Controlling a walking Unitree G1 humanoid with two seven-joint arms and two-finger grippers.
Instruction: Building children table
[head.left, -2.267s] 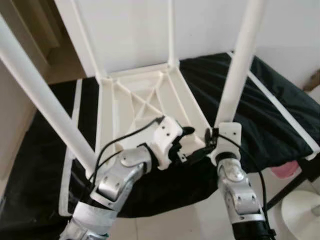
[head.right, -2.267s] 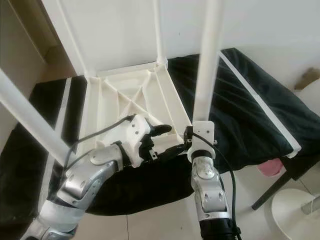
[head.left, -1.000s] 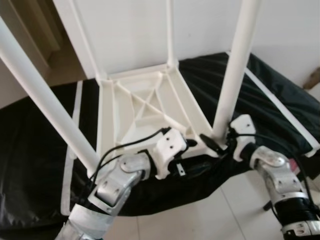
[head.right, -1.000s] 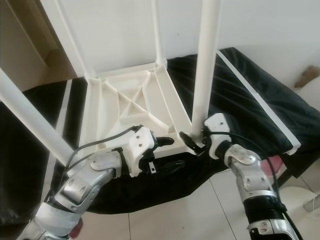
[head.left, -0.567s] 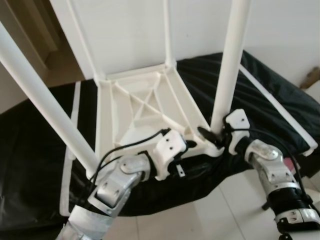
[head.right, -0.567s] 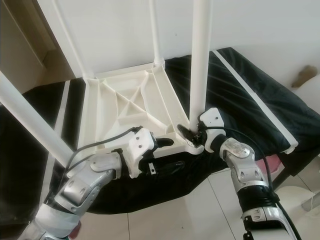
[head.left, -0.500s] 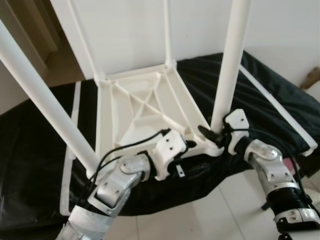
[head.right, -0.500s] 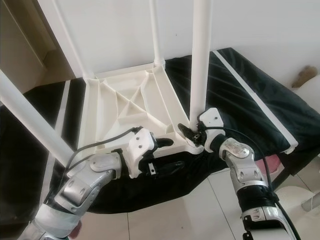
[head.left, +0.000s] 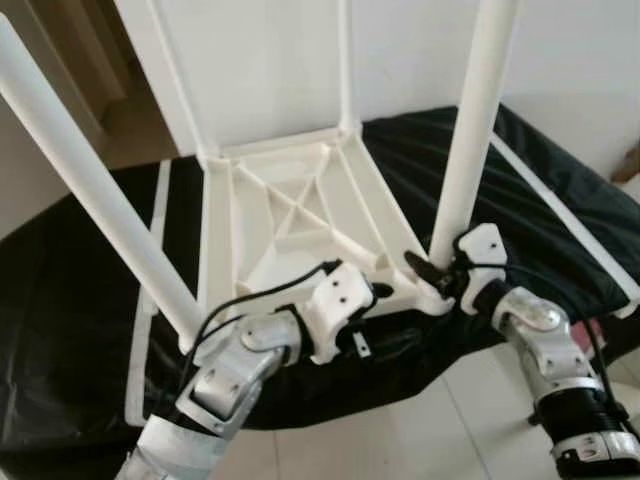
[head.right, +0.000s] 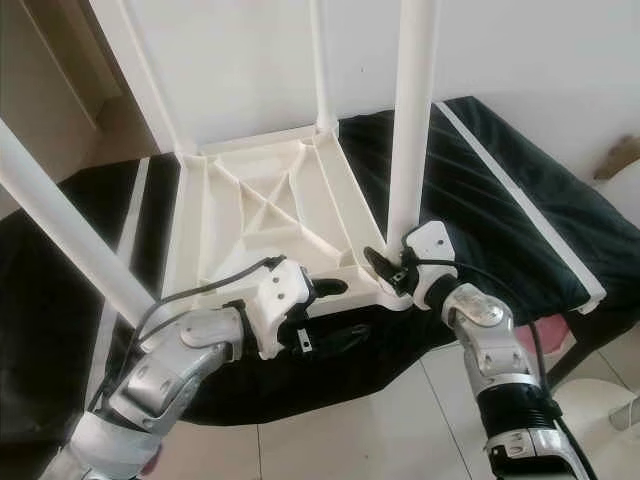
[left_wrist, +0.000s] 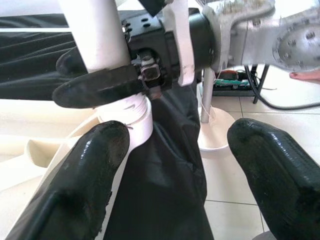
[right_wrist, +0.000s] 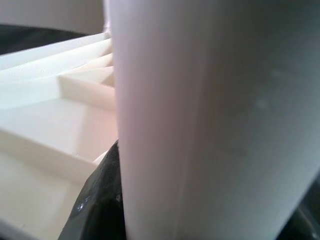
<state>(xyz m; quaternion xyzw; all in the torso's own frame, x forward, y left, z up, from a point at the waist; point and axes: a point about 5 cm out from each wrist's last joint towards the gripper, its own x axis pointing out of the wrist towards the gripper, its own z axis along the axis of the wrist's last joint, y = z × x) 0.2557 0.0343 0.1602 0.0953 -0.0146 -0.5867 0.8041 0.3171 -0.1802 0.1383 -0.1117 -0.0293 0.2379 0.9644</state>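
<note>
The white children table lies upside down on a black cover, its legs pointing up. My right gripper is shut on the base of the near right leg, where it meets the table's corner. That leg stands close in the right wrist view, with a black finger against it. My left gripper is open at the table's near edge, just left of that corner, one finger above the rim and one below. In the left wrist view its fingers spread wide below the leg base.
The near left leg slants up past my left arm. Two thin far legs rise by the white wall. The black cover drapes over the support's front edge. A pink object and a white round base are on the tiled floor at right.
My right arm swung from below the corner out to the right, and its gripper closed around the leg's base. The left gripper sank slightly to the table's edge. The camera shifted a little.
</note>
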